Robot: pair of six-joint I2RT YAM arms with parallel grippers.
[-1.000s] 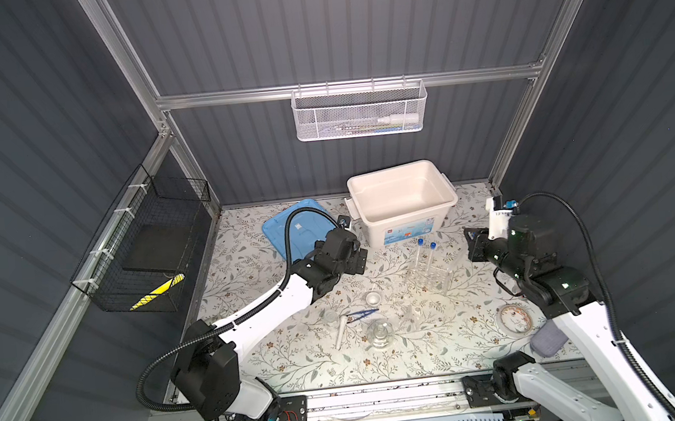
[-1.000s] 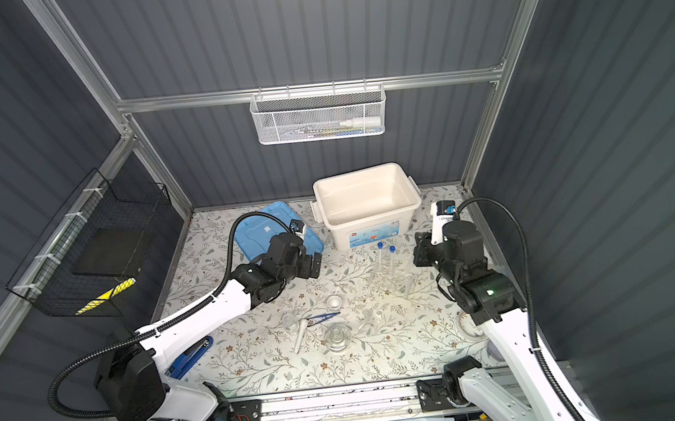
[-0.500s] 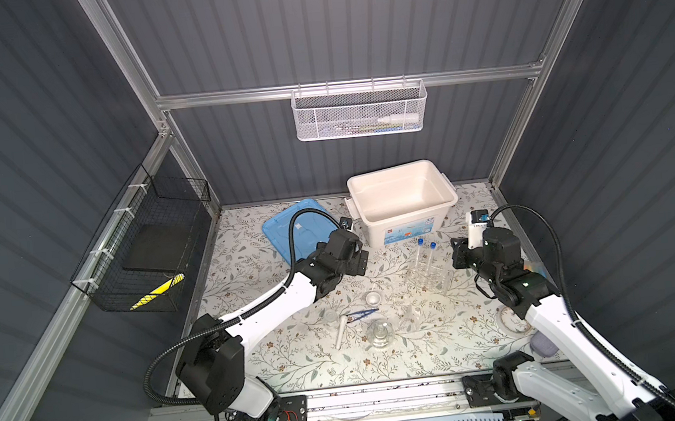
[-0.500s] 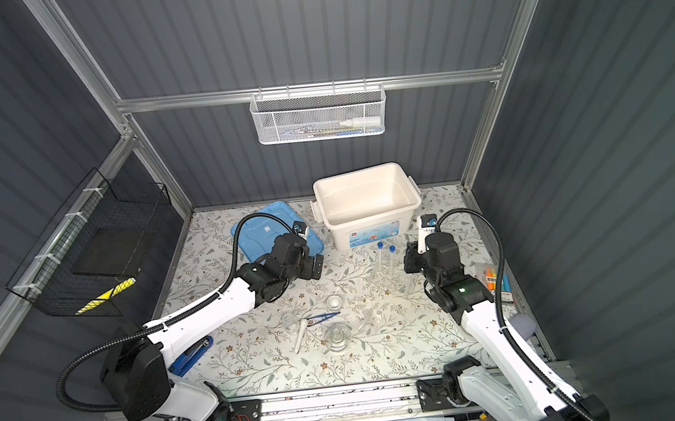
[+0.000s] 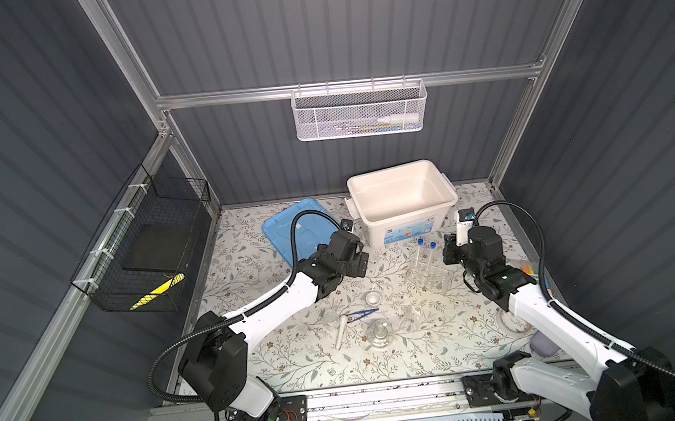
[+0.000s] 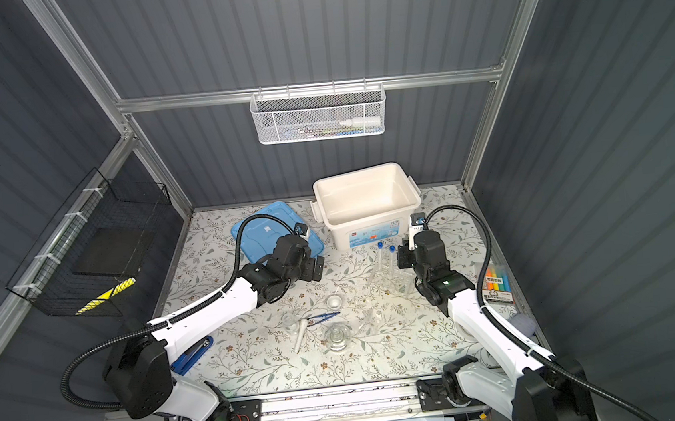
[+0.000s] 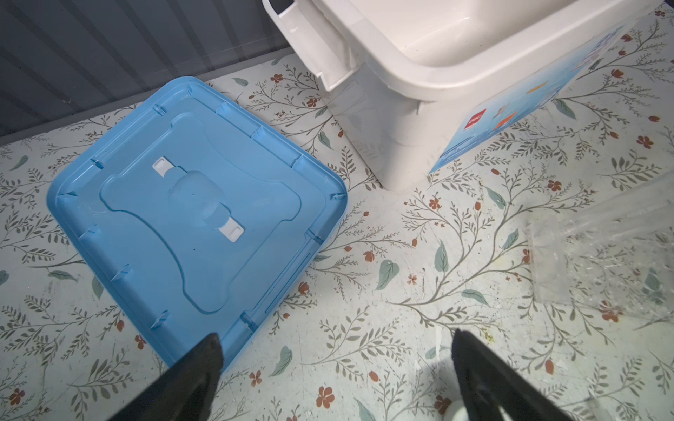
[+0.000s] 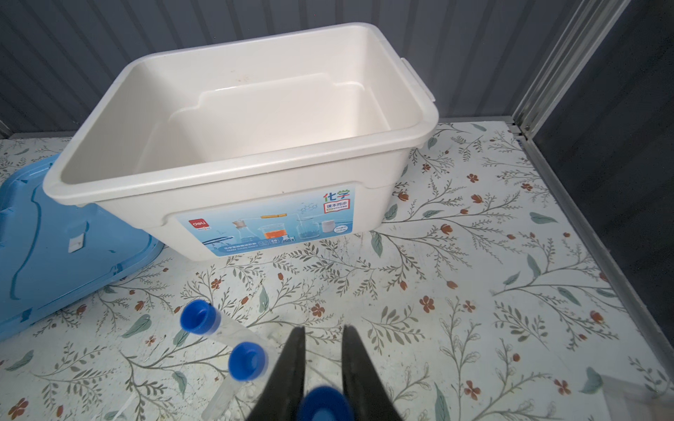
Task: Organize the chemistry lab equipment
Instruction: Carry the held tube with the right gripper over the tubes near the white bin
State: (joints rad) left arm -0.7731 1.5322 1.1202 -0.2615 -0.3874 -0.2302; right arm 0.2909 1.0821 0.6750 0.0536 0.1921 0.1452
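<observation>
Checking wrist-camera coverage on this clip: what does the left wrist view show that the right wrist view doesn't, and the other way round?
Left wrist only: nearly the whole underside of the blue lid, and the left gripper, open. Right wrist only: the full view of the inside and printed label of the white bin, two standing blue-capped test tubes, and the right gripper shut on a third tube. Both: part of the white bin and of the blue lid.
</observation>
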